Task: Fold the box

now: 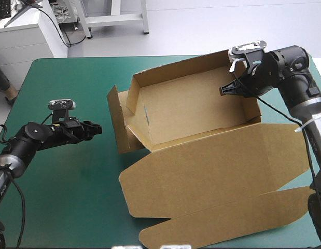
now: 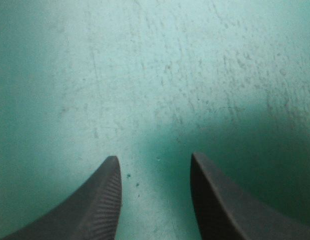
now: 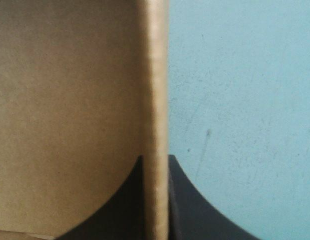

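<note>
Brown board fills the middle and right of the high view: the box (image 1: 201,119) sits on the teal-green tabletop (image 1: 61,98) as an open tray. Its long axis runs left to right across the frame, and the lid (image 1: 212,176) lies flat toward the lower edge. My right end effector (image 1: 226,89), in the upper right, is all but closed on the tray's right wall (image 3: 156,90). In the right wrist view the wall's top edge runs straight out between my two black fingers, with board on one side and bare tabletop on the other. That arm reaches in from the right of the frame, wrist bent down and leftward over the wall. My left end effector (image 1: 97,127) is at mid-left, its fingers (image 2: 102,200) standing apart over bare tabletop, holding nothing. It points rightward, low and tilted steeply down, and the box lies straight ahead of it. The nearest part is the left side flap (image 1: 114,116), which stands splayed outward from the tray, near my fingertips but not touching them. I judge that flap to be the next thing to tuck, and the left arm is plainly the nearer one. It would need to travel rightward while the right end effector steadies the far end.
</note>
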### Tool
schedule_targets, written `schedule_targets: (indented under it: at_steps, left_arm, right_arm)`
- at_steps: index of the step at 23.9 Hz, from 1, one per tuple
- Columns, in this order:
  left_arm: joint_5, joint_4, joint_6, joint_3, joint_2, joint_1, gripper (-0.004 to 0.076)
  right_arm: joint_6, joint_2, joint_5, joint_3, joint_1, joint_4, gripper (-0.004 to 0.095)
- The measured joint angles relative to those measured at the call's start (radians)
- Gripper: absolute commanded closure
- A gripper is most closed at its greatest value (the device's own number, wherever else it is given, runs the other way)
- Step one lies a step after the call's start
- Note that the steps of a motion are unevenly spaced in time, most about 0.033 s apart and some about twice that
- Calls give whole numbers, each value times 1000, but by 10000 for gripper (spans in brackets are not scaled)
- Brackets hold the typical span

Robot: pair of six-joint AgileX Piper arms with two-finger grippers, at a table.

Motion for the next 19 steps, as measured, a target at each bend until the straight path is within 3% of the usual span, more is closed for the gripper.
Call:
schedule_targets:
  at_steps: [7,15,19]
  left_arm:
    - [3,-233,219,-1,40,1,417]
    - [115,-552,395,-3,184,3,418]
    - [232,-687,492,-3,202,6,418]
  right_arm:
    - [13,0,0,0,0,26,927]
    - [21,0,0,0,0,52,927]
    - [23,0,-1,0,0,48,927]
